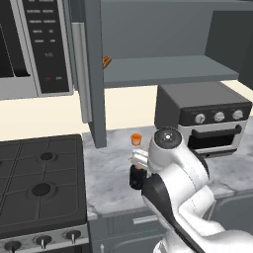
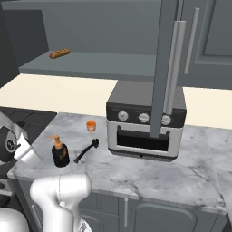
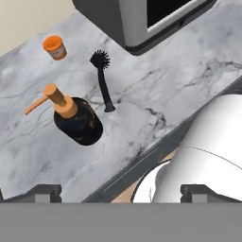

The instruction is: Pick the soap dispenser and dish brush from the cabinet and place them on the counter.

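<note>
The soap dispenser point(image 3: 78, 120), a black bottle with an orange pump, stands upright on the marble counter point(image 3: 156, 80). Just beside it lies the black dish brush point(image 3: 103, 82), its bristled head toward the wall. The right base view shows the soap dispenser point(image 2: 59, 153) and the dish brush point(image 2: 86, 151) near the counter's point(image 2: 149, 176) front left. From the left base view, my arm hides part of the soap dispenser point(image 1: 136, 177). My gripper point(image 3: 120, 194) hovers above the counter's front edge, open, with nothing between its fingers and clear of both things. The cabinet point(image 2: 90, 63) stands open.
A small orange cup point(image 2: 91, 125) sits near the wall behind the bottle. A toaster oven point(image 2: 145, 122) takes up the counter to the right, under the open cabinet door point(image 2: 165, 68). A hot dog point(image 2: 60, 53) lies on the shelf. The gas stove point(image 1: 39, 183) is to the left.
</note>
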